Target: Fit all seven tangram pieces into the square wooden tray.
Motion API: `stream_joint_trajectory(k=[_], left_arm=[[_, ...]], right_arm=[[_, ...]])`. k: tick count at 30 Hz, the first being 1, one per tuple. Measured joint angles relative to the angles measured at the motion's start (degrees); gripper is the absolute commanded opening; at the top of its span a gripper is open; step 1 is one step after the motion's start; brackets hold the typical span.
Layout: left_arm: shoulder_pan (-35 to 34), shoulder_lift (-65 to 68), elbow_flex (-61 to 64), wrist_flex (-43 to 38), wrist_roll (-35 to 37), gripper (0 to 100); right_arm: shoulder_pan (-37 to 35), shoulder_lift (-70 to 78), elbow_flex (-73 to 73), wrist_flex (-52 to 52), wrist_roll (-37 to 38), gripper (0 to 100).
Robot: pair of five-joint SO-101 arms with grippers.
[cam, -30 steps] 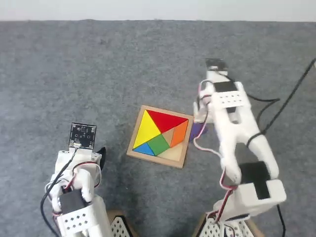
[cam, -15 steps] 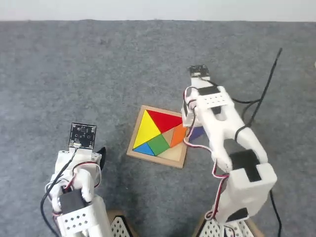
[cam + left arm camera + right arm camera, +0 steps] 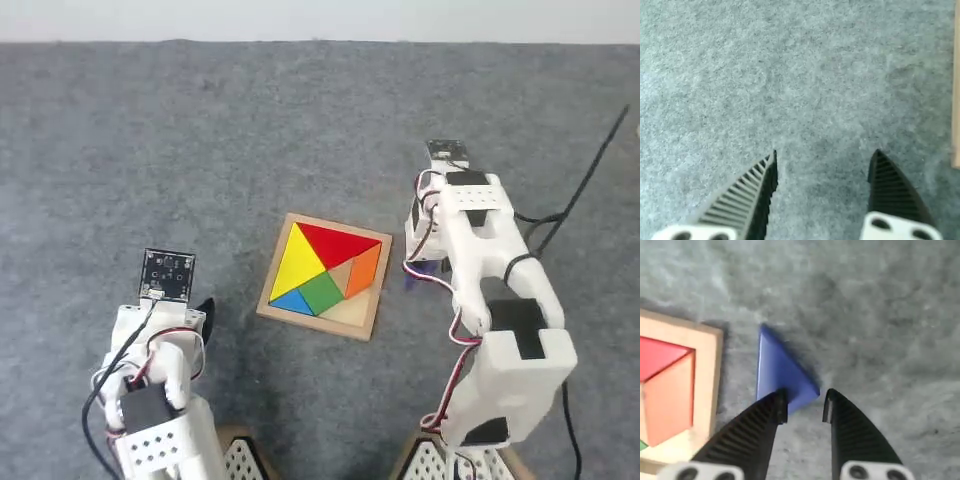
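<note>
Firstly, from above the right arm (image 3: 480,250) stands beside the square wooden tray (image 3: 352,312), the left arm (image 3: 150,380) well apart. Then the left wrist view has the left gripper (image 3: 822,160) spread wide over carpet (image 3: 790,75). Lastly the right wrist view adds more: the right gripper (image 3: 804,402), slightly parted, straddles the near corner of the blue triangle (image 3: 782,370), which lies just outside the tray, long edge pointing away from the fingers (image 3: 752,432).

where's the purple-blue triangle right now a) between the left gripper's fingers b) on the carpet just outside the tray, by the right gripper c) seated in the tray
b: the triangle lies on the carpet beside the tray, at the tips of the right gripper.
</note>
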Motion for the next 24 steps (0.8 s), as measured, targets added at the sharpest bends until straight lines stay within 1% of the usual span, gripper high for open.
stream_joint_trajectory(k=[4, 8, 14, 16, 20, 24], left_arm=[[0.0, 0.0, 0.0, 0.0, 0.0, 28], [0.0, 0.0, 0.0, 0.0, 0.0, 28], [0.0, 0.0, 0.0, 0.0, 0.0, 28], [-0.1, 0.0, 0.0, 0.0, 0.0, 28], [-0.1, 0.0, 0.0, 0.0, 0.0, 28], [-0.1, 0.0, 0.0, 0.0, 0.0, 28]], right_arm=[[0.5, -2.0, 2.1, 0.0, -0.2, 13.7], [0.6, -8.9, 6.5, -0.3, -0.3, 13.7], [-7.0, -21.2, 14.2, -4.9, -0.3, 13.8], [-7.6, -21.8, 16.7, -7.2, -0.3, 13.8], [-7.3, -20.6, 17.2, -9.8, -0.3, 13.9], [-6.7, -14.2, 15.5, -10.4, -0.4, 21.3]])
